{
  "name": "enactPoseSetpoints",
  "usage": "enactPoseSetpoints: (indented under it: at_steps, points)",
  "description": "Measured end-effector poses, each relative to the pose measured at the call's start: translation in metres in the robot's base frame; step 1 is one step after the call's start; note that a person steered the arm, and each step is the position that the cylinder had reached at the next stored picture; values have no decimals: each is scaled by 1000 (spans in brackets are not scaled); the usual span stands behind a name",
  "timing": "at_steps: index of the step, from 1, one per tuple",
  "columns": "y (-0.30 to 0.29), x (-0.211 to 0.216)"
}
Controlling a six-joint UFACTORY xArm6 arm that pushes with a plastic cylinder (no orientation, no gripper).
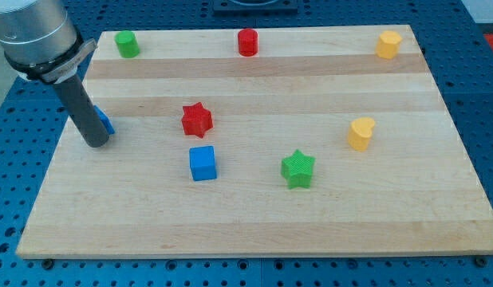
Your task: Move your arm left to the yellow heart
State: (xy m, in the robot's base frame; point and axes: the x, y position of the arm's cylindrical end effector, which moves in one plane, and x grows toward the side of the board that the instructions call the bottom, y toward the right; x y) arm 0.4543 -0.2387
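Observation:
The yellow heart [360, 133] stands on the wooden board [254, 215] at the view's right, about mid-height. My tip [96, 143] rests on the board at the view's far left, far from the heart. A blue block [104, 120] sits right behind the rod, mostly hidden by it and seemingly touching it.
A red star [196, 119] and a blue cube [203, 163] lie between my tip and the heart, with a green star [297, 169] further right. Along the view's top stand a green cylinder [126, 44], a red cylinder [247, 41] and a yellow hexagon block [388, 45].

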Motion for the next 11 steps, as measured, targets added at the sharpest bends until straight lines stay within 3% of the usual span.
enactPoseSetpoints:
  at_steps: [6, 11]
  points:
    - [-3, 8]
    - [69, 13]
